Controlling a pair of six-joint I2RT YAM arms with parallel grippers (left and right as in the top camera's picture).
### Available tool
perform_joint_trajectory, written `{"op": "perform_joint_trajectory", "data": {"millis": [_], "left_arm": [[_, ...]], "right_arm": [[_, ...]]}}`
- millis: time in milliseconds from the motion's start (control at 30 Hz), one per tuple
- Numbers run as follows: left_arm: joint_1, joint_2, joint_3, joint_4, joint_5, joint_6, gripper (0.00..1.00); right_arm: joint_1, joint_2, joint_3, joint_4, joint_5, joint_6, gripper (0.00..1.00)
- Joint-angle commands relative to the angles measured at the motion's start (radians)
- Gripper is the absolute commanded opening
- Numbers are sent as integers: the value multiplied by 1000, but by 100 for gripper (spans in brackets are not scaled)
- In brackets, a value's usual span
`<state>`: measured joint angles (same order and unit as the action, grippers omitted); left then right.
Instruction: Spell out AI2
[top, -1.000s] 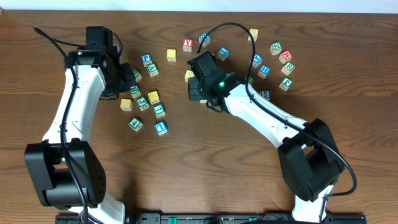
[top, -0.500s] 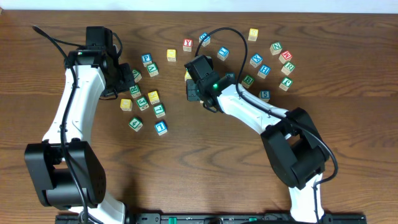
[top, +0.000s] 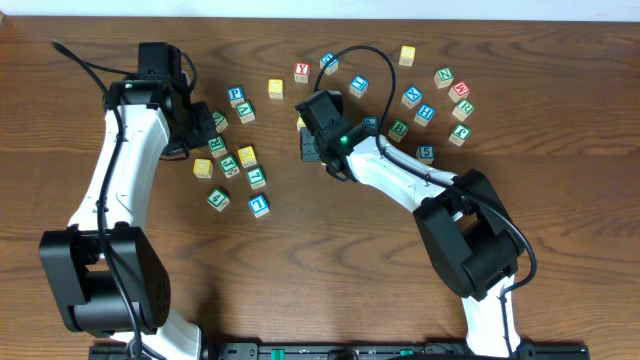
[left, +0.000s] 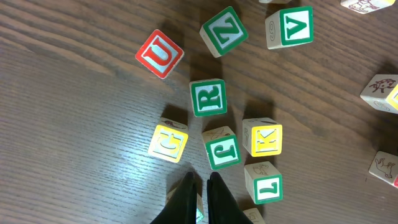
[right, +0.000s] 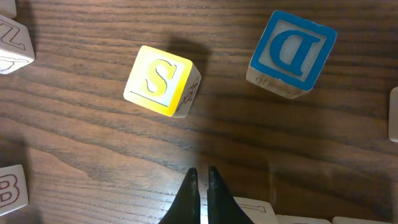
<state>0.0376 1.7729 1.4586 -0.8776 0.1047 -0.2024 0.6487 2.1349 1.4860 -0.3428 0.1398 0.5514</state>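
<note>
S block (right: 163, 81) lies left of D block (right: 291, 55); a likely B block (right: 11, 186) nearby.

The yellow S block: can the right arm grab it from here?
Probably yes. The yellow S block lies just ahead of the right gripper, nothing between them, the blue D block well aside. Its jaws look shut, so they must open first.
</note>
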Motion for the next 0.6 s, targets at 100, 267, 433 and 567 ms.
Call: {"op": "perform_joint_trajectory", "data": {"millis": [100, 267, 433, 567], "left_arm": [[3, 6, 10, -4, -12, 6, 8], [3, 6, 10, -5, -12, 6, 8], [3, 6, 10, -5, -12, 6, 8], [3, 6, 10, -8, -12, 6, 8]], "right_arm": [[-7, 12, 5, -3, 27, 2, 1], [-7, 12, 5, -11, 27, 2, 1], [-7, 12, 5, -24, 23, 2, 1], [-6, 12, 5, -31, 19, 2, 1]]}}
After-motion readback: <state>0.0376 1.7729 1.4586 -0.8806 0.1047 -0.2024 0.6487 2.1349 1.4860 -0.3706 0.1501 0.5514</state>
